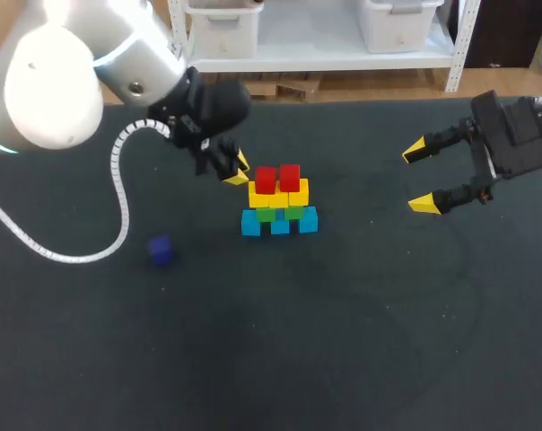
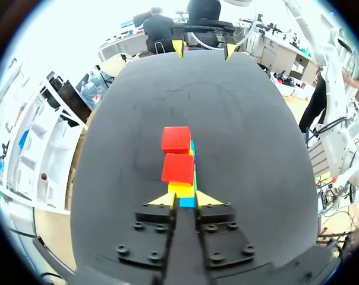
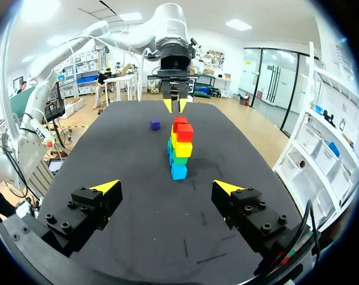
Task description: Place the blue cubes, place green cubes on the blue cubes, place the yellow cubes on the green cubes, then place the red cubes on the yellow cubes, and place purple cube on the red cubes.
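While our left gripper [image 1: 238, 170] hangs just beside the stacked cubes [image 1: 279, 205] with fingers pinched together on nothing, our right gripper [image 1: 421, 177] sits well apart, fingers spread, and the purple cube [image 1: 161, 250] lies alone on the table [image 1: 280, 359].

A table [image 1: 343, 341] with a dark, charcoal-black matte top stretches from far left to far right. Faint pale scuff marks [image 1: 459, 287] curve across its near right part. Its far edge runs straight across.

left tool [image 1: 236, 169]: fingers together, arm reaching inward | right tool [image 1: 420, 177]: fingers spread wide
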